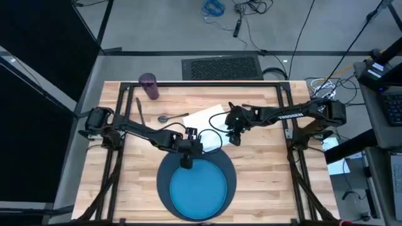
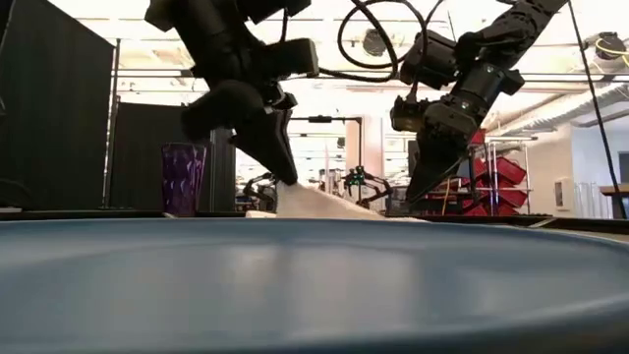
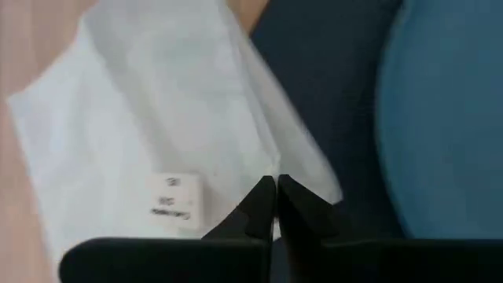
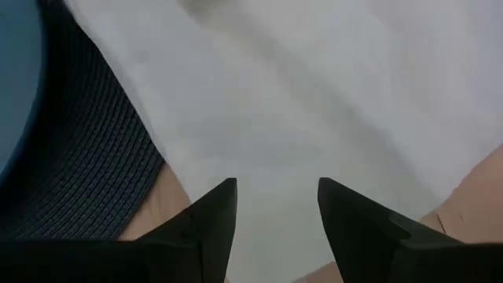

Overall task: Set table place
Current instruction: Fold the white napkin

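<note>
My left gripper has its 2 fingers pressed together, pinching the edge of the white napkin right where it lies over the rim of the dark mat. My right gripper has its 2 fingers spread apart, pointing down over the right side of the napkin.

The napkin is about square and lies slanted, one end up toward the far left, the other end down at the mat. A small tag is sewn on it; only my left wrist view shows that. The blue plate sits on the round mat at the near edge of the table.

A spoon lies flat beside the napkin, its handle pointing toward the napkin. Another long thin piece of cutlery lies left of it, pointing away from me. The purple cup looks tipped in the view from above, but stands up in the low view.

The table is pale wood with black bars. Behind it the low view shows a big bright room with red shelves. The top view shows a gray floor with cables and a floor mat.
</note>
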